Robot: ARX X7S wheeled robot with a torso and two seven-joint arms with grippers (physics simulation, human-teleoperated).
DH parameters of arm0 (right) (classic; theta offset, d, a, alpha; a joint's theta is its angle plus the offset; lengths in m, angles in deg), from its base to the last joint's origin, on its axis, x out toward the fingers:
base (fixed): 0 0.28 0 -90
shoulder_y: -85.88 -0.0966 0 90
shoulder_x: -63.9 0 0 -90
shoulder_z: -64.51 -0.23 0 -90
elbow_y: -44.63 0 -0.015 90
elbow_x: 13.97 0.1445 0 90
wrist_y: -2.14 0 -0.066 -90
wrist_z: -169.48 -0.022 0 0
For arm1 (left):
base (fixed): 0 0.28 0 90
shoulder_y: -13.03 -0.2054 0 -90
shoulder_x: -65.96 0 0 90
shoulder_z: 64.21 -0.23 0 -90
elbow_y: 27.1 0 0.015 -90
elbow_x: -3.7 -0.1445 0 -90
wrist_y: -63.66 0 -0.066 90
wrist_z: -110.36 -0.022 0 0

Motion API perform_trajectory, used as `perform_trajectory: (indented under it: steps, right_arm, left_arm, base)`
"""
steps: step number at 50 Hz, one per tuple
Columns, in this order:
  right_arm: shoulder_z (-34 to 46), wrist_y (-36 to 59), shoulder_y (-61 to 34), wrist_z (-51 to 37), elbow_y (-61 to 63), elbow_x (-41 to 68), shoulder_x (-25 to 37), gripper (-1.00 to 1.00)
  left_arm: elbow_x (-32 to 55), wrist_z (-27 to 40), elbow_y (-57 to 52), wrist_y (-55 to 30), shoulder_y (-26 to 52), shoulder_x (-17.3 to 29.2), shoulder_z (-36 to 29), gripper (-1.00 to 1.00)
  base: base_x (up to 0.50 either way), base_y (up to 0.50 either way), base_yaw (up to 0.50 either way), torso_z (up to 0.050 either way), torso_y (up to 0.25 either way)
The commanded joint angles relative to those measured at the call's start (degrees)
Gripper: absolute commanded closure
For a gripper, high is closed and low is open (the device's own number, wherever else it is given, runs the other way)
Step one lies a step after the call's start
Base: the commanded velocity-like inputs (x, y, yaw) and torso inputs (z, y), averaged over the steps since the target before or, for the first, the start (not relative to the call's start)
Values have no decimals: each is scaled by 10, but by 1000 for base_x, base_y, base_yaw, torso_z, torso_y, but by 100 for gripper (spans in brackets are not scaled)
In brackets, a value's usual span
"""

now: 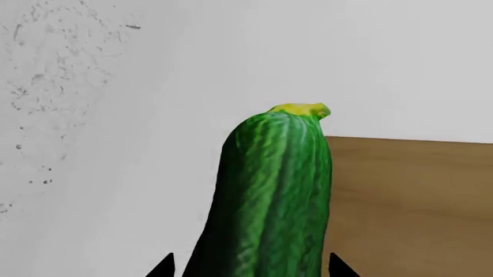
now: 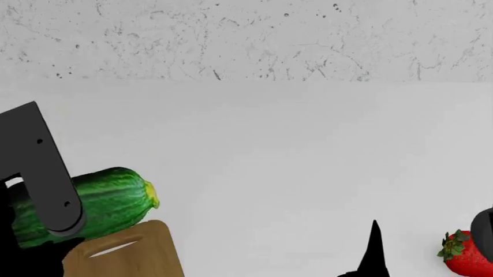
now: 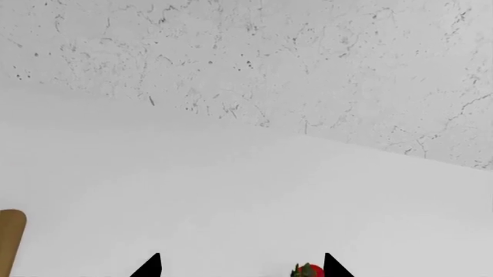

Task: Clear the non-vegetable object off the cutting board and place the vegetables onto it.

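Holding: left tool (image 1: 250,268) is clamped around the zucchini (image 2: 100,208), a dark tip showing on each side of it in the left wrist view.
Zucchini: thick, dark green with paler lengthwise stripes and a smooth skin; rounded end capped by a small yellow tip; lies at the far left of the head view, partly behind the left arm's dark grey link (image 2: 46,173), just above the board's slot end.
Board (image 2: 127,254): light-brown wood grain, rounded corners, an oval slot handle near its end; only that end shows, at the bottom left of the head view.
Counter (image 2: 292,161): smooth, plain white, bare across the middle.
Wall (image 2: 246,34): pale grey, speckled and veined like stone, behind the counter.
Right tool (image 3: 242,268): two black pointed tips spread apart, gripping nothing.
Strawberry (image 2: 466,254): bright red, green leafy cap, on the counter at the far right, well apart from the board, near one right tool tip.
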Motion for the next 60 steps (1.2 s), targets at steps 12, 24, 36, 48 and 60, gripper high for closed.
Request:
perform_trajectory:
  steps: [12,24,36,48,60]
  right_arm:
    - [-13,-20,31,27,11,-33,4,-100]
    - [-22,-24,40,32,15,-34,17,-100]
    - [-48,-27,65,37,20,-34,29,-100]
    - [-120,-19,123,29,20,-22,28,-100]
    - [-159,-6,143,20,17,-10,18,-100]
  left_arm:
    - [21,33,-15,41,-37,-3,4,100]
    - [-6,36,-25,57,-80,8,-12,100]
    - [-5,49,-35,68,-102,13,-22,100]
    - [15,63,-49,69,-100,13,-25,-100]
    - [73,81,-62,56,-43,20,-10,-100]
  base:
    - [0,0,0,0,1]
    - [0,0,0,0,1]
    - [0,0,0,0,1]
    - [2,0,-1,0,0]
    - [0,0,0,0,0]
